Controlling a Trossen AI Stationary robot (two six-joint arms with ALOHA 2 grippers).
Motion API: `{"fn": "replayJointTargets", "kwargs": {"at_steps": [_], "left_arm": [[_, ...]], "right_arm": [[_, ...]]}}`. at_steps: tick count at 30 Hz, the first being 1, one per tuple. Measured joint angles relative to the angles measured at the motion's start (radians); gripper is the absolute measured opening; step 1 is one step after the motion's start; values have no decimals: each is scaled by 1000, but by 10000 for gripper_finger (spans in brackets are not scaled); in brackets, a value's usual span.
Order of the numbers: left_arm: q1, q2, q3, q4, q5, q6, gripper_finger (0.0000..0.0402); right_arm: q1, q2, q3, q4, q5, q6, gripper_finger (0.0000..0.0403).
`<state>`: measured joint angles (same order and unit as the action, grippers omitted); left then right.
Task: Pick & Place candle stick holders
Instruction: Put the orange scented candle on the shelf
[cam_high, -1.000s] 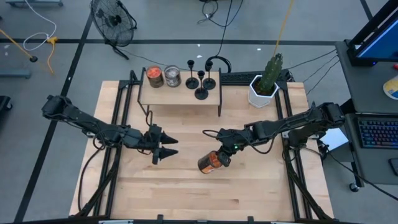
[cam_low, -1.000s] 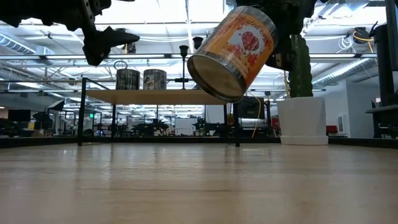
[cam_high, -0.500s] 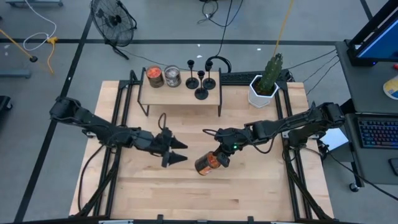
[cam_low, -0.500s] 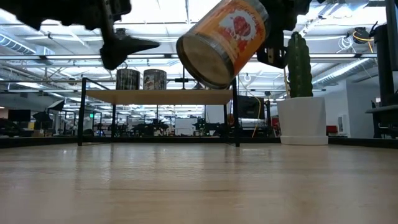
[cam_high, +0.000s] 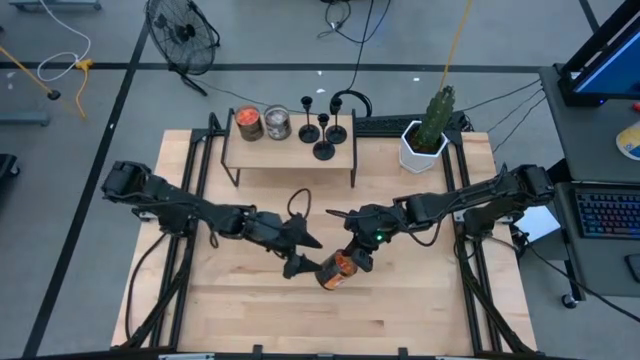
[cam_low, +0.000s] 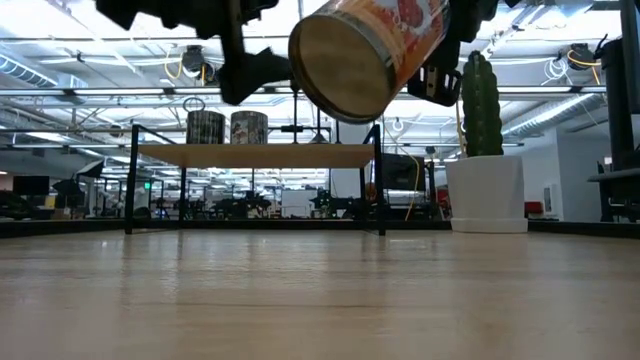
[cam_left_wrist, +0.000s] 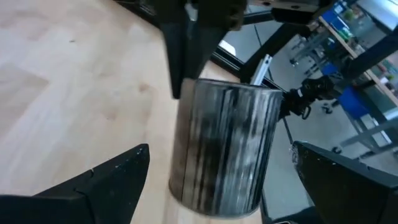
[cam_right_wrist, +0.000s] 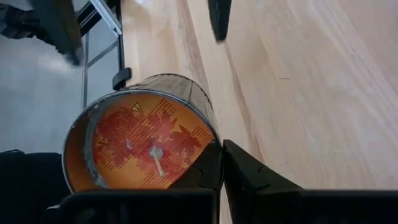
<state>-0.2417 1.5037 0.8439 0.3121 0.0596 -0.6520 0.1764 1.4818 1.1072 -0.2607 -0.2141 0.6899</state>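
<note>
Jar (cam_high: 338, 268) hangs tilted above the desk (cam_high: 420, 300), pinched at its rim by the right gripper (cam_high: 357, 247) — left gripper (cam_high: 298, 255) spreads wide around it for handover; candle stick holders (cam_high: 322, 127) stand well beyond, on the shelf (cam_high: 290, 152).

Both arms all matte black, chained from chunky rounded segments, with thicker knuckle-like housings at the joints. Loose black cable loops off each: one arcs over the left pincer (cam_high: 303, 254), another curls off the arm behind the right pincer (cam_high: 352, 263). Small green LED glows on the right wrist housing, on its side toward the counter (cam_high: 250, 310) middle. Left pincer fingers (cam_left_wrist: 106, 180) are flat black wedges tapering to points. Right pincer fingers (cam_right_wrist: 249, 177) same dark angular plastic, mounted on a straight black crossbar.
</note>
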Motion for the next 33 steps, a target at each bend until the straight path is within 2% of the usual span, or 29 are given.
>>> {"fn": "replayJointTargets", "kwargs": {"at_steps": [10, 20, 24, 28, 33], "left_arm": [[-1, 130, 146, -114, 72, 17, 400], [15, 237, 276, -117, 136, 22, 400], [24, 291, 341, -185, 178, 22, 400], [35, 322, 362, -196, 215, 22, 400], [40, 322, 362, -186, 202, 18, 400]], "right_arm": [[-1, 0, 0, 0, -29, -48, 0], [-25, 0, 0, 7, -65, -94, 0], [-40, 0, 0, 14, -68, -107, 0], [-47, 0, 0, 25, -76, -112, 0], [-47, 0, 0, 25, -74, -112, 0]]}}
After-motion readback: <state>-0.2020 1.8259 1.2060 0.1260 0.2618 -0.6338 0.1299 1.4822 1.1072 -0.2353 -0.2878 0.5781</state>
